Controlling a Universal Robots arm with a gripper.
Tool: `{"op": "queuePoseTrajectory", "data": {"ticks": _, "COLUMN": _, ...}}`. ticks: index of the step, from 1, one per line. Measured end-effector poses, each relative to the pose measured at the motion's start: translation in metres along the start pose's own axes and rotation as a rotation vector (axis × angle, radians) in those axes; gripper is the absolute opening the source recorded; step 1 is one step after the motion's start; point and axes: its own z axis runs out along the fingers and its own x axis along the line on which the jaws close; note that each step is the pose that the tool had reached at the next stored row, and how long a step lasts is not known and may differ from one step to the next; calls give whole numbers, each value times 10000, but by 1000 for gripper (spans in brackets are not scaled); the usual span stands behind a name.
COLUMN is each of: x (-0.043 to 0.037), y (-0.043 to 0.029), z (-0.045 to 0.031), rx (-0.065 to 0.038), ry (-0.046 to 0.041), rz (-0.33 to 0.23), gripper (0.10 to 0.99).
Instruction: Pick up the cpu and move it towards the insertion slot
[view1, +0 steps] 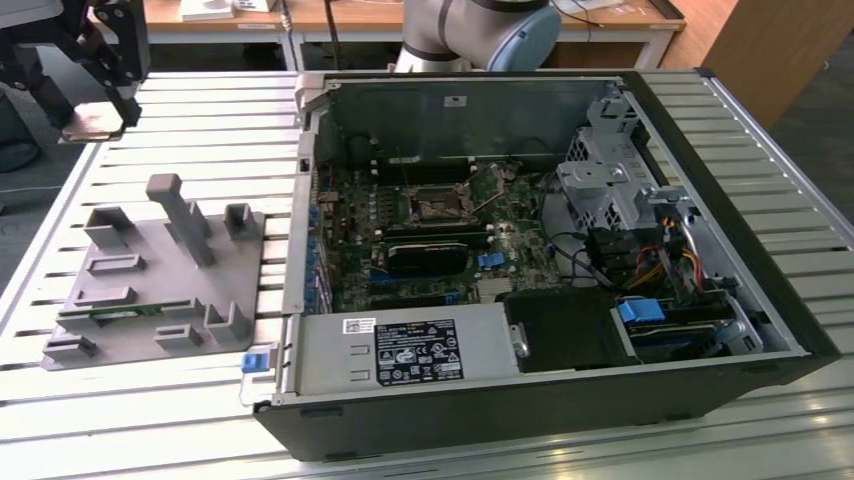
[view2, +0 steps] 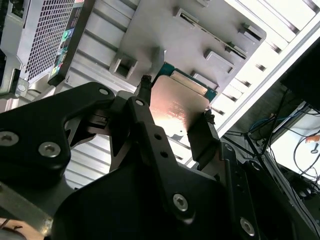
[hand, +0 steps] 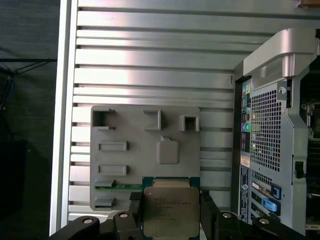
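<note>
Starting at the exterior view's left, the gripper hangs above the slatted metal table, with its jaws closed on the cpu. In both wrist views a black finger presses against each of two opposite edges of the chip. The silver top faces the first wrist camera and a thin green rim shows along one edge. The chip is lifted clear of the table.

Below and nearer the camera, a grey fixture plate lies flat on the table. A narrow green circuit strip sits in one of its recesses.

Toward the exterior view's right, the open computer case lies on its side. The insertion slot sits on the motherboard inside, framed by its metal bracket. The slot is well apart from the held chip, with the case wall between them.
</note>
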Motion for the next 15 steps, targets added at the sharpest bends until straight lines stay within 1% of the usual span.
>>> {"op": "queuePoseTrajectory", "data": {"ticks": 10, "x": -143, "y": -3, "z": 0, "rx": 0, "ry": 0, "rz": -1, "gripper": 541}}
{"op": "queuePoseTrajectory", "data": {"ticks": 15, "x": -202, "y": -4, "z": 0, "rx": 0, "ry": 0, "rz": -1, "gripper": 541}}
